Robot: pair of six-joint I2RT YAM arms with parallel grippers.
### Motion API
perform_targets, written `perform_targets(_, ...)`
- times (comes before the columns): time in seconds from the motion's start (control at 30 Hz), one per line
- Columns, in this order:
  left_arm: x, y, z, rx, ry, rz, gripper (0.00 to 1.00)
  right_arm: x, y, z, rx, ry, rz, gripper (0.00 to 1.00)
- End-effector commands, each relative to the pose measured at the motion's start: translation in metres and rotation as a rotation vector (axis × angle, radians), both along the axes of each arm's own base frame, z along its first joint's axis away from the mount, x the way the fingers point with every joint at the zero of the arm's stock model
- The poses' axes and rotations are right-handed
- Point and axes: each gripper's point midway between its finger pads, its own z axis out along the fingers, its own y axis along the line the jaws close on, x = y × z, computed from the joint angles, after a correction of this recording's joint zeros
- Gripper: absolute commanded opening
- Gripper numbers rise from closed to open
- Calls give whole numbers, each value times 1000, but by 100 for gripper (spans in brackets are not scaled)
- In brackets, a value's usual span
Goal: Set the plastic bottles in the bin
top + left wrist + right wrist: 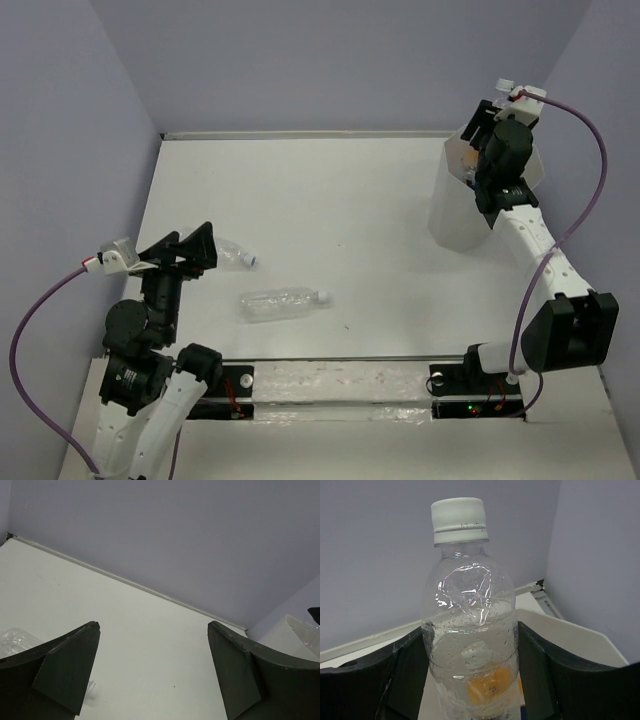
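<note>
My right gripper [487, 120] hangs over the bin [455, 215] at the far right, shut on a clear plastic bottle [470, 625] with a white cap. The bottle stands upright between the fingers [395, 675], above the bin's white rim [570, 635]. Something orange [490, 682] shows through the bottle from inside the bin. Two more clear bottles lie on the table: a crinkled one [235, 254] beside my left gripper [190, 250], and a longer one [285, 303] near the middle front. My left gripper [152, 625] stands open and holds nothing; the crinkled bottle [15, 637] lies partly behind its left finger.
Lilac walls close the white table [330, 200] on the left, far and right sides. The bin [300, 635] shows at the right edge of the left wrist view. Purple cables loop out from both wrists.
</note>
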Motion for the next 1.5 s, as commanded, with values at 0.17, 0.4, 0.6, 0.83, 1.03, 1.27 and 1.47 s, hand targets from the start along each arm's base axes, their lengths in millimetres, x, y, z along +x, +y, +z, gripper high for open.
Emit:
perform_targets(0.17, -4, -1, 12, -4, -53, -13, 99, -9, 12, 7, 31, -54, 69, 70)
perform_targets(0.4, -2, -2, 10, -1, -46, -15, 99, -23, 18, 25, 64, -60, 110, 97)
perform_targets(0.6, 0, -3, 9, 1, -40, -13, 99, -57, 49, 75, 105, -172, 236, 96)
perform_targets(0.83, 5, -3, 8, 12, -28, -6, 99, -119, 193, 51, 81, -90, 825, 86)
perform_targets(1.03, 8, 0, 6, 20, -12, 19, 99, -178, 331, -57, -70, 233, 1255, 93)
perform_targets(1.27, -1, 10, 23, 3, -38, 50, 99, -260, 446, -153, -386, 465, 1597, 99)
perform_targets(1.47, -8, 25, 33, 12, -53, 118, 99, -284, 493, -212, -555, 600, 1686, 100)
